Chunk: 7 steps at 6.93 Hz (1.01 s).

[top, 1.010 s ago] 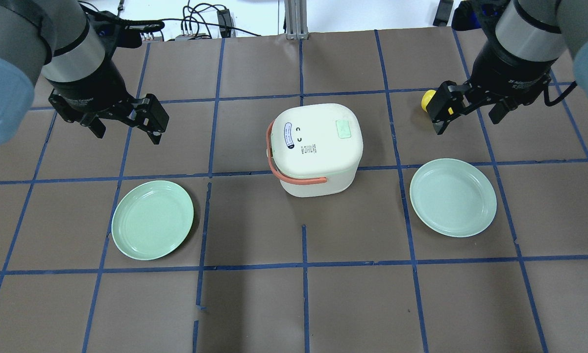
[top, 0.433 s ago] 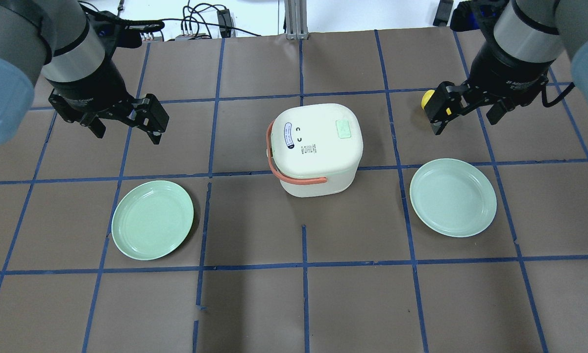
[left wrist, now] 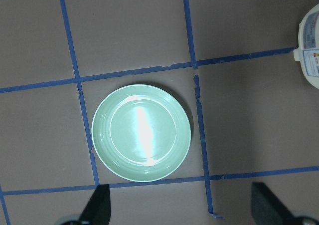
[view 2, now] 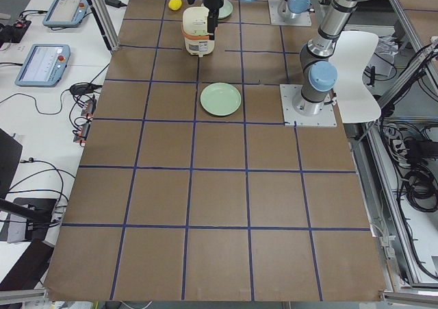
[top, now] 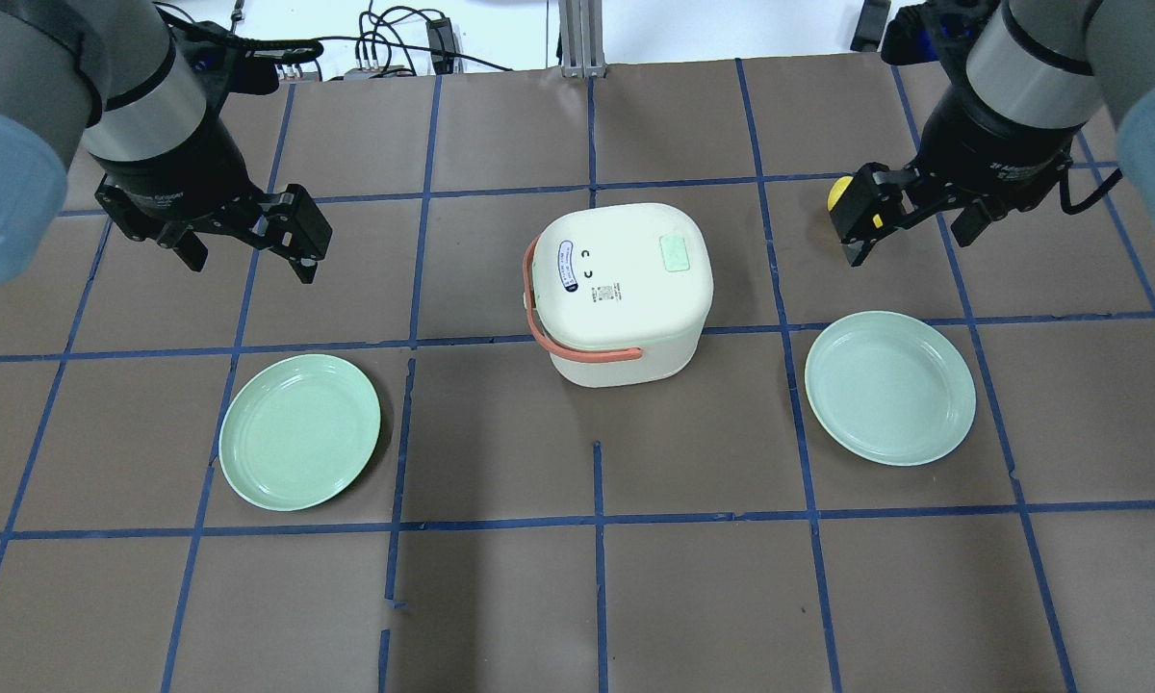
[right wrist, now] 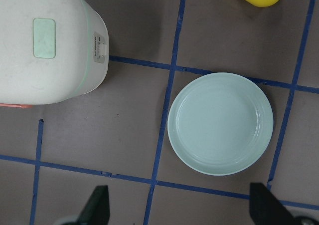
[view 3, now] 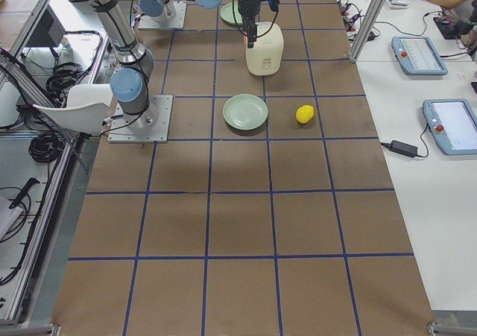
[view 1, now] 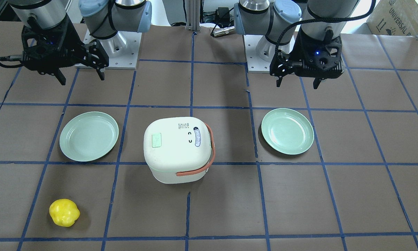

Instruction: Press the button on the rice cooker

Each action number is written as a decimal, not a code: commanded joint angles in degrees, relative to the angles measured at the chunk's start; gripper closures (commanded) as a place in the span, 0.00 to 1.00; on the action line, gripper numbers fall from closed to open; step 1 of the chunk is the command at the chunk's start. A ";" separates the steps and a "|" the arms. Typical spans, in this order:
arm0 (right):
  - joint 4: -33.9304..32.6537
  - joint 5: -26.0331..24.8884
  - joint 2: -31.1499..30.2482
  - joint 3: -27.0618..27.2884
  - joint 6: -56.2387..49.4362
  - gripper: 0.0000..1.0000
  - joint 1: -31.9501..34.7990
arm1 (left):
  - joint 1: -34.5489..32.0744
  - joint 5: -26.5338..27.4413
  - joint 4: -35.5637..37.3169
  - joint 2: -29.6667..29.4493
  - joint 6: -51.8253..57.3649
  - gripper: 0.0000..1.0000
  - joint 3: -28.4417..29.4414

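Rice cooker [top: 621, 289] stands closed and upright at the middle of the bench [top: 597, 597], and as far as the views show nothing touches it, so I judge the press as not yet begun. Taking the overhead view from left to right: the left end effector [top: 250, 262] hangs above the bench well to the cooker's left, its fingers spread wide and holding nothing; its wrist camera looks straight down on the left green plate [top: 299, 431], which lies bare, roughly beneath that end effector. Next comes the cooker itself, its orange handle [top: 577, 351] folded down around its left and near sides, and a pale green pad [top: 675, 253] towards the right of the lid, which I take to be the button, though no marking on it can be read. Right of the cooker lies a second green plate [top: 890, 387], also bare, and beyond it the right end effector [top: 910, 236] hovers with its fingers likewise spread and nothing between them. A lumpy yellow object [view 1: 64, 212] sits on the bench on the far side of that end effector, apart from everything else. The pad lies on the lid's right half, so the right arm looks the better placed. What is left is the whole job: bring a fingertip over the pad, probably with the fingers drawn together, come down, and push.
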 commanded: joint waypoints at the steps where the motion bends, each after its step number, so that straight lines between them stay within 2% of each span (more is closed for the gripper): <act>1: -0.17 -0.30 -0.04 -0.50 -0.06 0.00 0.00 | 0.00 0.00 0.00 0.00 0.00 0.00 0.00; 7: -2.46 -2.24 0.22 -0.68 -0.59 0.00 0.00 | 0.00 0.00 0.00 0.00 0.00 0.00 0.00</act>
